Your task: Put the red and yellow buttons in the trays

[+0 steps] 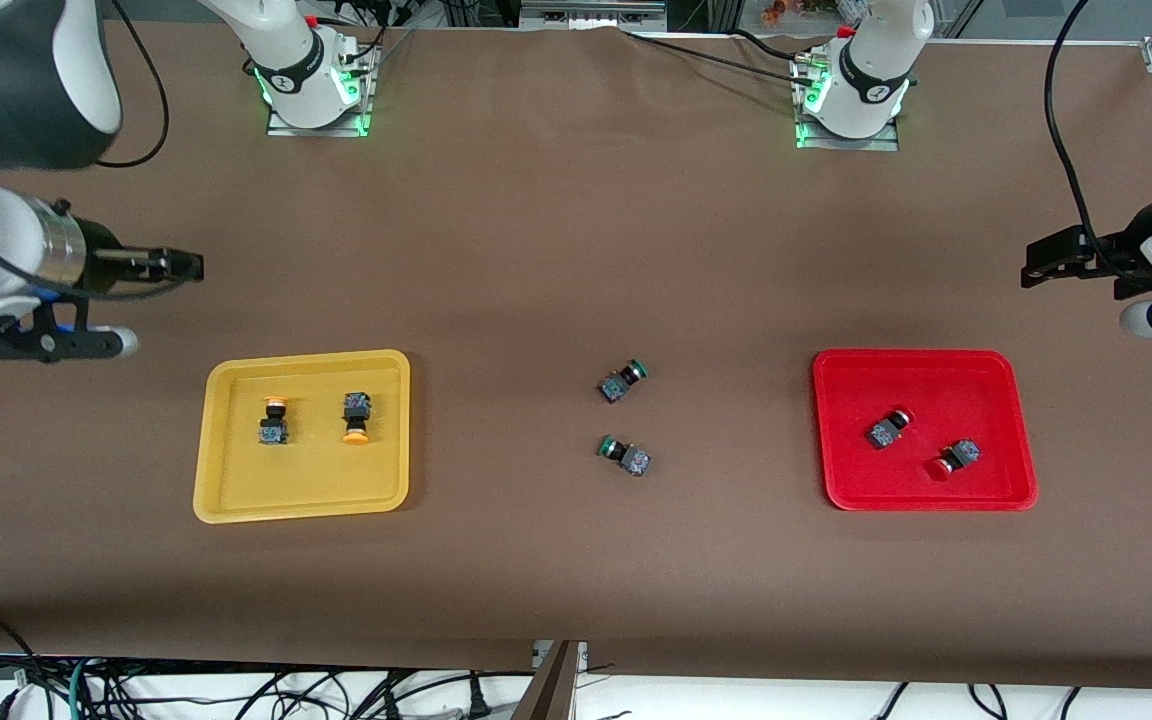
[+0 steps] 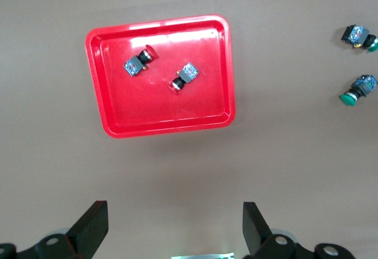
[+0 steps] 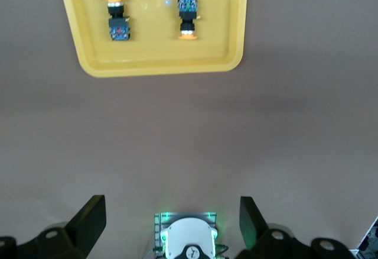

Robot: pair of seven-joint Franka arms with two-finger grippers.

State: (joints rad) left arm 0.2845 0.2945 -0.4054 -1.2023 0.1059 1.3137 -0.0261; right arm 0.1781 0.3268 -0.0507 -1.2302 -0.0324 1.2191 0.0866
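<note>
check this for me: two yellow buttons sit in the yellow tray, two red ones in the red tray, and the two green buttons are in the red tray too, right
Not quite. The front view shows the two green buttons lying on the bare table between the trays, not in the red tray. The rest holds: two yellow buttons sit in the yellow tray, and two red buttons in the red tray.

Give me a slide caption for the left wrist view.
Open left gripper above brown table, red plastic tray holding two red-capped buttons, two green-capped buttons outside.

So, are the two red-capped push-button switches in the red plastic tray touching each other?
Apart. The left wrist view shows bare red plastic tray floor between the two red-capped push-button switches; the front view agrees.
</note>
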